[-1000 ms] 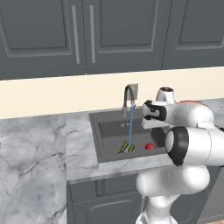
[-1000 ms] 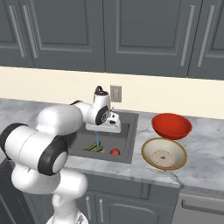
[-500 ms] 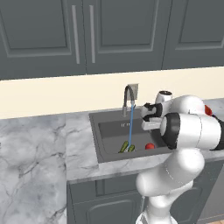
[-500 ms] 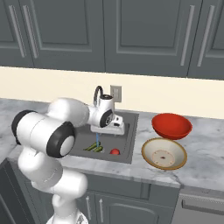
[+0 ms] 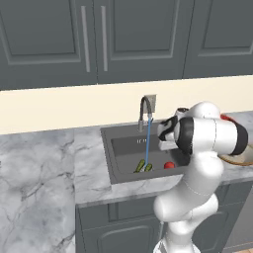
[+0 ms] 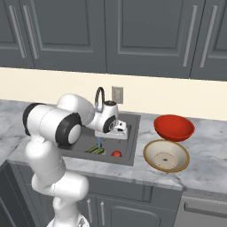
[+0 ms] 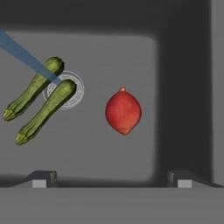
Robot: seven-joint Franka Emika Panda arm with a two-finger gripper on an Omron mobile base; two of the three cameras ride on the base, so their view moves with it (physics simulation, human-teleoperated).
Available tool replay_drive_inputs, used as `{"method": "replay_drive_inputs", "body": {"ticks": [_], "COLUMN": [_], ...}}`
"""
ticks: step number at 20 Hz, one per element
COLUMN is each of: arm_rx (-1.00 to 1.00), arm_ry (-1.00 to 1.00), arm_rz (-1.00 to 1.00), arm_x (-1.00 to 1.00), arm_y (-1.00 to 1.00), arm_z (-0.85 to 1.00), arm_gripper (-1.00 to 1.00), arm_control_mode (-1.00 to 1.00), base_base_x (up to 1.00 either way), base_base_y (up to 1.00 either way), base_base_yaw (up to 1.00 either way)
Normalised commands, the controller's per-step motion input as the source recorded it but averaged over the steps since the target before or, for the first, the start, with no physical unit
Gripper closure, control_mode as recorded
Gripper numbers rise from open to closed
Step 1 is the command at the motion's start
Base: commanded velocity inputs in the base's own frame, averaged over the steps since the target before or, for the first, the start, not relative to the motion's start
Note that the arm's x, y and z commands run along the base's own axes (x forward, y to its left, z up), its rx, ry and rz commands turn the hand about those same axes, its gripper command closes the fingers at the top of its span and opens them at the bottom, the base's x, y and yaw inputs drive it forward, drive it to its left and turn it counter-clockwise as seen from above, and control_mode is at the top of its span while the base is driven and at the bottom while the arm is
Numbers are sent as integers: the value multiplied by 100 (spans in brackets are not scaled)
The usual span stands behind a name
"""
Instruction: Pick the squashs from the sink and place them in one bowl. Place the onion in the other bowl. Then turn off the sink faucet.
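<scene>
Two slim green squashs [image 7: 33, 89] [image 7: 46, 111] lie side by side over the drain of the dark sink [image 7: 100, 57]. The red onion [image 7: 123, 110] rests to their right on the basin floor. My gripper [image 7: 113, 179] hangs open above the basin, roughly over the onion, with nothing between its fingers. From the right base view, the gripper [image 6: 119, 132] hovers over the sink [image 6: 134, 138], above the squashs [image 6: 95, 150] and the onion [image 6: 116, 154]. The faucet [image 5: 145, 106] runs a thin blue stream onto the squashs [image 5: 144, 166]. The red bowl [image 6: 174, 127] and the beige bowl [image 6: 166, 155] stand on the counter right of the sink.
Marble counter [image 5: 44, 168] stretches left of the sink. Dark cabinets [image 5: 99, 39] hang above, and a wall outlet [image 6: 117, 94] sits behind the faucet [image 6: 99, 96]. The sink's walls close in around the vegetables.
The hand has sunk a little toward the basin and the elbow has swung round. The jaws have stayed open. The vegetables have not moved.
</scene>
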Motion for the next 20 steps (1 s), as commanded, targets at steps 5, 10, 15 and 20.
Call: {"method": "replay_drive_inputs", "body": {"ticks": [5, 10, 15, 20], "arm_rx": [0, 0, 0, 0], "arm_ry": [0, 0, 0, 0], "arm_rz": [0, 0, 0, 0], "arm_x": [17, 13, 18, 23], "arm_y": [-3, -10, -6, 0], "arm_z": [-30, -29, -21, -11], "arm_gripper": [-100, -100, -100, -100], "arm_control_mode": [-100, -100, -100, -100], "base_base_x": [0, 0, 0, 0], "base_base_y": [0, 0, 0, 0], "base_base_yaw": [0, 0, 0, 0]}}
